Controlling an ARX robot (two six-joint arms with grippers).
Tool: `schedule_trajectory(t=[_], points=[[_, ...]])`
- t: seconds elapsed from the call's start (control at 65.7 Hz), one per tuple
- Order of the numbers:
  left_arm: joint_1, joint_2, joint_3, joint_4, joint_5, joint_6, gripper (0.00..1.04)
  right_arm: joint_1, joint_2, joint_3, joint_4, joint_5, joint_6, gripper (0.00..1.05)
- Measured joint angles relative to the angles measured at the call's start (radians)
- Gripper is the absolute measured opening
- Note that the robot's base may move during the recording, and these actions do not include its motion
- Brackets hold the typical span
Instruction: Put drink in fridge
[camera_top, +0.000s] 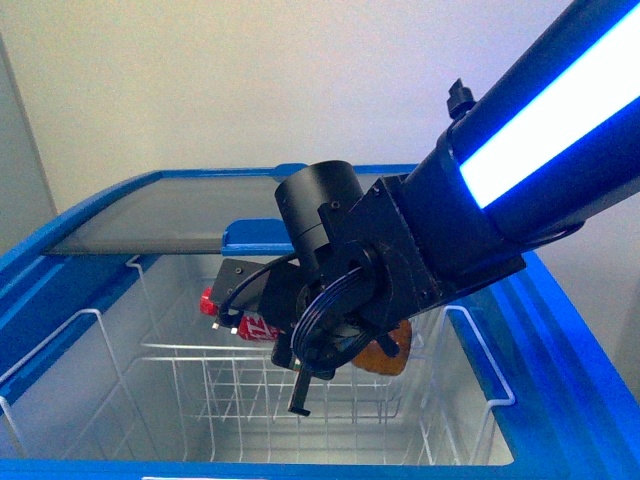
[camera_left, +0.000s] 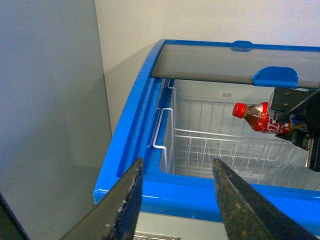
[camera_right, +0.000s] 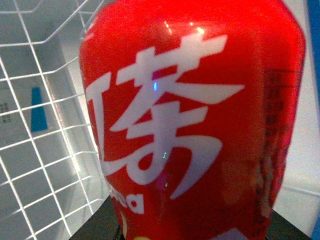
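Observation:
The drink (camera_top: 258, 328) lies sideways in my shut right gripper (camera_top: 245, 300), held over the fridge's open interior with its red cap (camera_top: 208, 300) pointing left. Its red label with white lettering fills the right wrist view (camera_right: 190, 115). The left wrist view shows the drink (camera_left: 257, 116) above the white wire baskets (camera_left: 220, 150). The fridge (camera_top: 560, 340) has a blue rim, and its glass lid (camera_top: 170, 205) is slid to the back. My left gripper (camera_left: 177, 161) is open and empty, outside the fridge above its blue rim (camera_left: 150, 190) near a corner. It is not in the front view.
The lid's blue handle (camera_top: 255, 235) sits just behind the right wrist. The wire baskets (camera_top: 250, 380) line the fridge's interior. My right arm (camera_top: 540, 150) crosses the upper right of the front view. A grey wall (camera_left: 50, 100) stands beside the fridge.

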Motion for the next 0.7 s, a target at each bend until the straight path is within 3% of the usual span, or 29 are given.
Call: schedule_trajectory(t=[0.213,0.701], points=[[0.000,0.000,0.000,0.000,0.000,0.001,0.98,0.005,0.051,0.093,0.004,0.010,0.010,0.36],[0.000,0.000,0.000,0.000,0.000,0.000,0.97,0.044,0.111,0.097,-0.006,0.000,0.035,0.36]])
